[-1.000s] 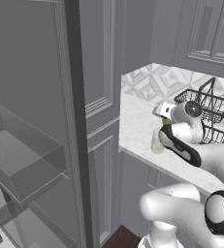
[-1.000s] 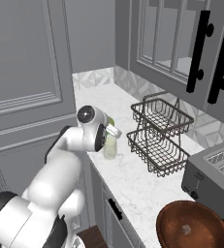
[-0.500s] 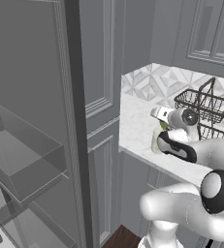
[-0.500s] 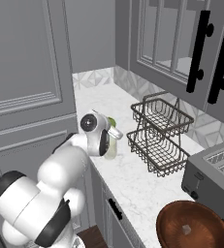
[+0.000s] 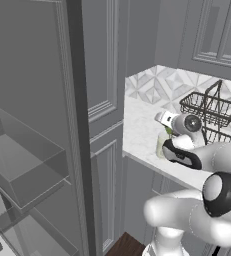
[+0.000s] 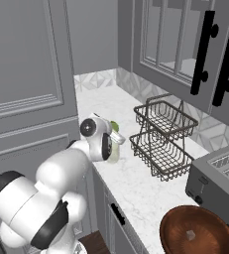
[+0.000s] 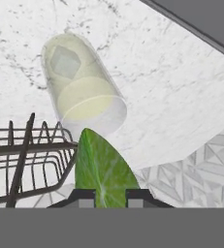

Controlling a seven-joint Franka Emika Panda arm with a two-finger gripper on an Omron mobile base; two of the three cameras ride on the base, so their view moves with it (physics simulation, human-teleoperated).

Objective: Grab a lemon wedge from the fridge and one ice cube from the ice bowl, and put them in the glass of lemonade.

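The lemon wedge (image 7: 102, 167), green-yellow, is pinched between the fingertips of my gripper (image 7: 109, 197), which is shut on it. Just beyond the wedge stands the glass of lemonade (image 7: 87, 97), with a pale blocky shape inside it at its far end. From the base, the gripper (image 5: 168, 132) hangs right above the glass (image 5: 162, 146) near the counter's front edge, the wedge (image 6: 115, 126) sitting over the glass rim (image 6: 114, 153). The reddish-brown ice bowl (image 6: 198, 233) holds an ice cube (image 6: 188, 234) at the near right. The fridge (image 5: 27, 170) stands open on the left, its clear drawers showing.
A black two-tier wire basket (image 6: 163, 134) stands on the marble counter (image 6: 136, 183) just right of the glass. A grey toaster (image 6: 220, 173) sits behind the bowl. Wall cupboards with black handles (image 6: 205, 54) hang above. The fridge door edge (image 5: 76, 125) rises left of the counter.
The hand has dropped a little toward the glass with the wedge still held, and the arm's elbow has swung around.
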